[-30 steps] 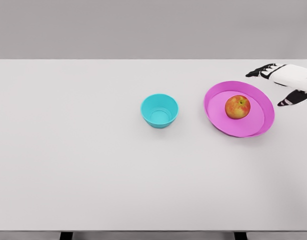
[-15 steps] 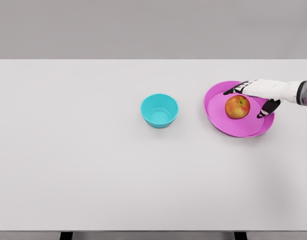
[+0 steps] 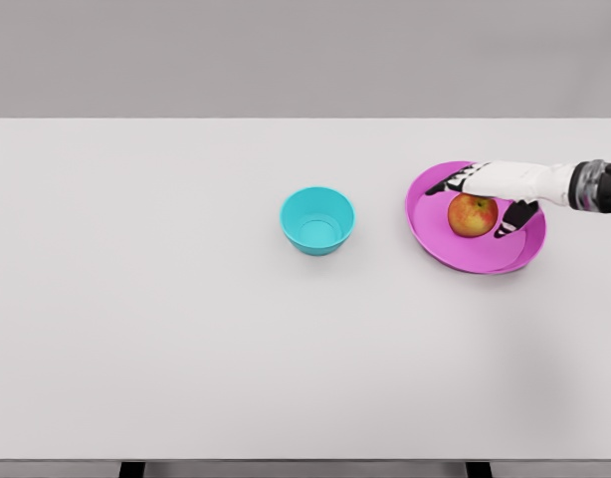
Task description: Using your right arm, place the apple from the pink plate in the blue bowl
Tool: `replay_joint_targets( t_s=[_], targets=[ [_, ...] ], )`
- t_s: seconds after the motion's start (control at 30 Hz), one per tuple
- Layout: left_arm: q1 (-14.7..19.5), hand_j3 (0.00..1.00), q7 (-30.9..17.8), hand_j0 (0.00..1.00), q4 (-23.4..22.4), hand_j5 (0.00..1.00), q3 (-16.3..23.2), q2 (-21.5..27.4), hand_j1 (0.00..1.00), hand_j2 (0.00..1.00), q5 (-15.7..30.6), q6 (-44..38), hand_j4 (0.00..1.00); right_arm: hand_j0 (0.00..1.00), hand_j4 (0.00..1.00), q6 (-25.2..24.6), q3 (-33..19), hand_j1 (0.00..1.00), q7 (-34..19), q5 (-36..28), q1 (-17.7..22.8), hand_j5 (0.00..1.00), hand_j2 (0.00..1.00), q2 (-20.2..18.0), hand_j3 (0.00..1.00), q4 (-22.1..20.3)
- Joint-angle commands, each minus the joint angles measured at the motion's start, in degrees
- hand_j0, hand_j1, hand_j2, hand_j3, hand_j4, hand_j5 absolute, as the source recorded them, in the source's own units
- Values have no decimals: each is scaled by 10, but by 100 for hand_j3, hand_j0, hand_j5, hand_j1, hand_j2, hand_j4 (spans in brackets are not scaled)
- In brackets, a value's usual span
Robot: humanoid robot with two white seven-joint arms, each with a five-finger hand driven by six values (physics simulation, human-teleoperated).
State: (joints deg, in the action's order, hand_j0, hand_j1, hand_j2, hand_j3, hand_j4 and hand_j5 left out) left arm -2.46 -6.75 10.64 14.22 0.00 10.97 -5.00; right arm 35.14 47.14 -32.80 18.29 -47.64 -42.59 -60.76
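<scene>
Along the near edge of the white tabletop (image 3: 186, 349) the surface is bare, and two dark table legs show just below it. Toward the middle of the tabletop, a little right of centre, stands the blue bowl (image 3: 317, 220), upright, with nothing in it. Near the right edge lies the pink plate (image 3: 435, 239), well apart from the bowl. The apple (image 3: 472, 215), red and yellow, sits on the plate, at about its middle. Over the far side of the apple reaches the right hand (image 3: 493, 189), its white arm coming in from the right edge. Its dark-tipped fingers (image 3: 451, 183) are spread above and beyond the fruit, the thumb down at the apple's right side. Whether the hand touches the apple cannot be told; it has not closed on it.
</scene>
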Motion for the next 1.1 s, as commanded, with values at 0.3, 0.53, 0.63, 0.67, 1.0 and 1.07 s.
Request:
replay_joint_targets(
  t_s=[0.3,0.53,0.63,0.67,1.0,1.07],
  targets=[
    [0,100,0,100,0,100,0,0,100,100,0,0,100,60,60,-1,9,60,-1,-3,3,60,60,-5,60,-2],
    [0,100,0,100,0,100,-1,0,100,100,0,0,100,53,53,-1,8,53,-1,-3,2,53,53,-6,53,-2],
    [0,100,0,100,0,100,0,0,100,100,0,0,100,53,53,-1,3,53,0,-3,-2,53,53,-7,53,-5],
    [0,100,0,100,0,100,0,0,100,100,0,0,100,53,53,-1,2,53,0,-4,-2,53,53,-7,53,-6],
    [0,100,0,100,0,100,-1,0,100,100,0,0,100,54,54,-1,2,54,0,-5,-33,54,54,-4,54,-16],
    [0,100,0,100,0,100,-1,0,100,100,0,0,100,54,54,-1,1,54,0,-5,-35,54,54,-2,54,-24]
  ],
)
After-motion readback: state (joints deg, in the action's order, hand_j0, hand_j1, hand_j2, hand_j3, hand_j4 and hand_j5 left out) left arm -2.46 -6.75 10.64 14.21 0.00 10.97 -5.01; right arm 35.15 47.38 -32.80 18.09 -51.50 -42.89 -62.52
